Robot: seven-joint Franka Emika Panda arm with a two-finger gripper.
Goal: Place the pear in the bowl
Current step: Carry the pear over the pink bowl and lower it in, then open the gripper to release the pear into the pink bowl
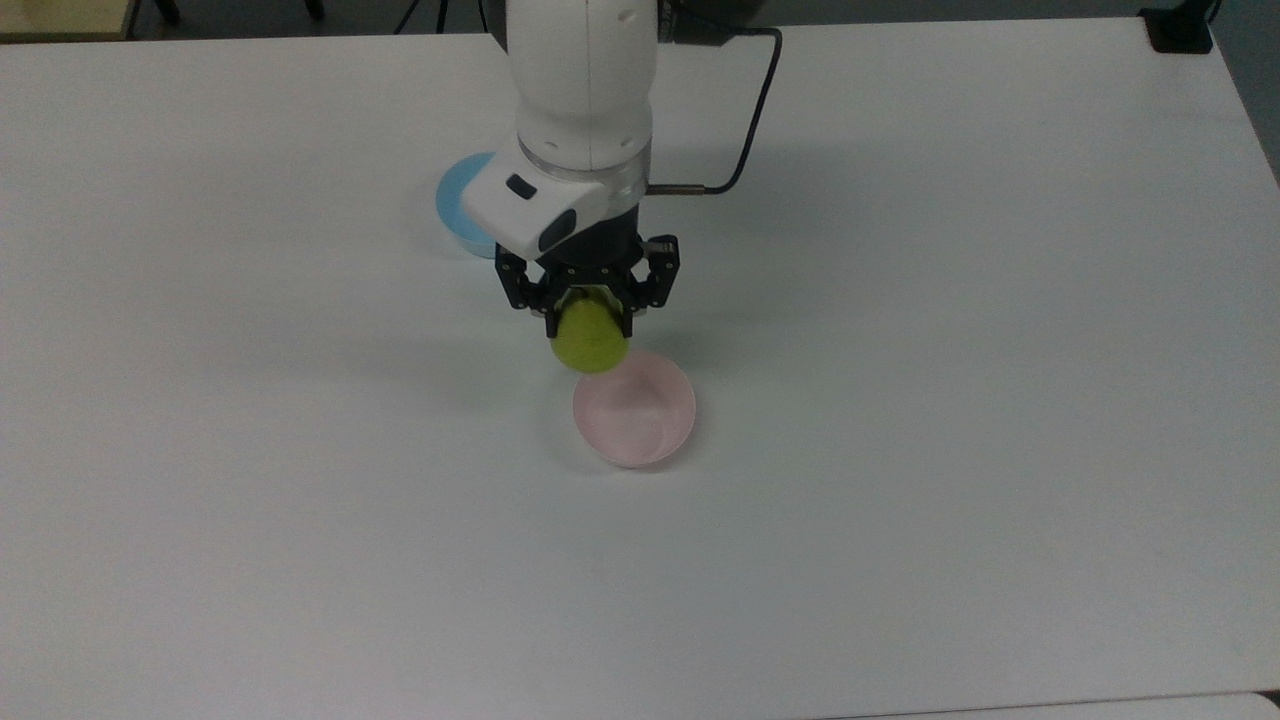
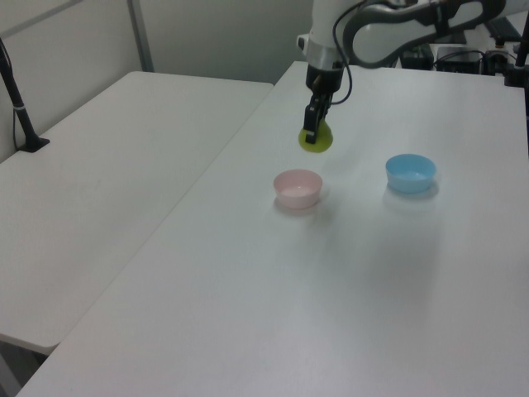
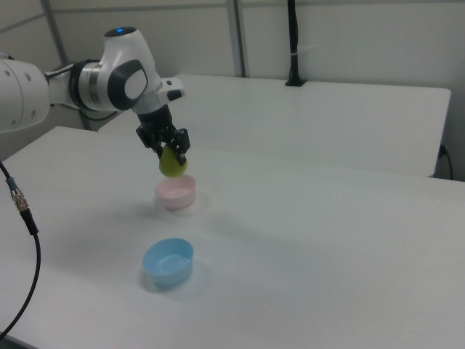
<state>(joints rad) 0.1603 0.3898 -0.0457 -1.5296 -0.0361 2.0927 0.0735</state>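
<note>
Yellow-green pear (image 1: 590, 341) hangs clamped in the tool (image 1: 588, 312), above the pink bowl (image 1: 640, 420).

Top view looks steeply down on table (image 1: 900, 500) — left, right views oblique, opposite sides.

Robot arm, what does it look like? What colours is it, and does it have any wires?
The arm is fat, round and shiny white, with dark grey patches at its joints. Its gripper is black with two short fingers under a white block. A thin black cable loops from the arm into the wrist. In the right view a small blue light glows on top.
</note>
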